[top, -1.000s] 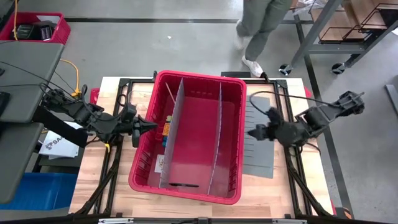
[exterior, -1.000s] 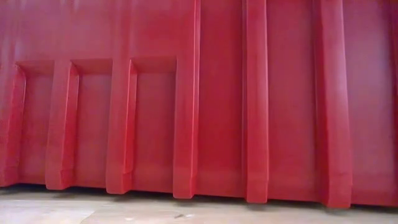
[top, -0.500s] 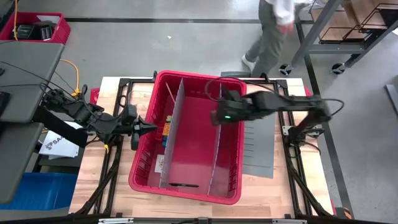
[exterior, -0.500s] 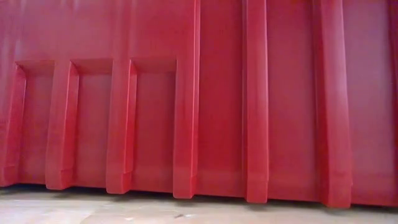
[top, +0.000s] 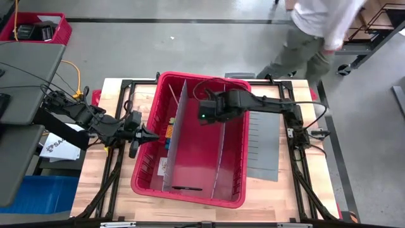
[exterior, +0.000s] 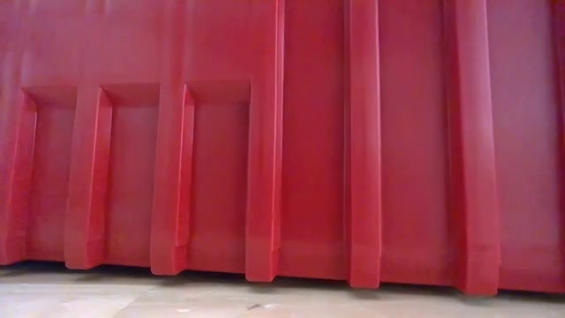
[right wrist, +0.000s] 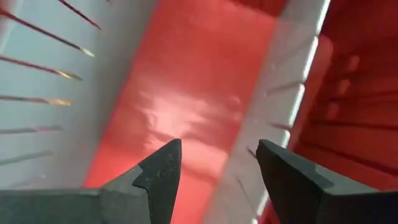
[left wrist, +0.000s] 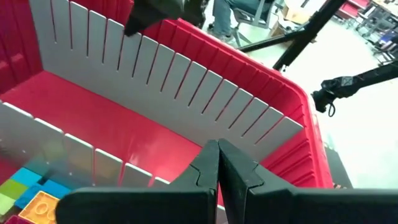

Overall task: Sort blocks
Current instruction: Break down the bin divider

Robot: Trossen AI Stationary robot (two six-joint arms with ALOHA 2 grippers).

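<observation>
- The right arm has swung in from the right side of the frame, where it hung over the grey sheet [top: 262, 142] a second ago, and its tool [top: 201, 114] now sits above the middle compartment of the red bin [top: 235, 85], near the upper centre of the high view.
- That right tool is half open and carries nothing; its wrist view shows only red bin floor between its two fingers [right wrist: 160, 171], with a grey divider [right wrist: 56, 93] to one side.
- The left tool [top: 147, 135] has barely moved: it stays at the bin's left wall, left of centre in the frame, pinched fully together and empty.
- The blocks [top: 169, 132] lie in a small heap in the bin's left compartment, just beside the left tool's tip; the left wrist view catches blue, green and orange ones [left wrist: 31, 193] at its lower left corner.
- My reading: the right arm is moving toward the blocks, which are still unsorted, so the sort has hardly begun.
- The wooden table [top: 95, 190] carries the bin, with the grey sheet flat to its right.
- A person [top: 313, 28] has walked toward the upper right of the frame, on the grey floor beyond the table.
- The low view is filled by the bin's red ribbed wall [exterior: 282, 141].
</observation>
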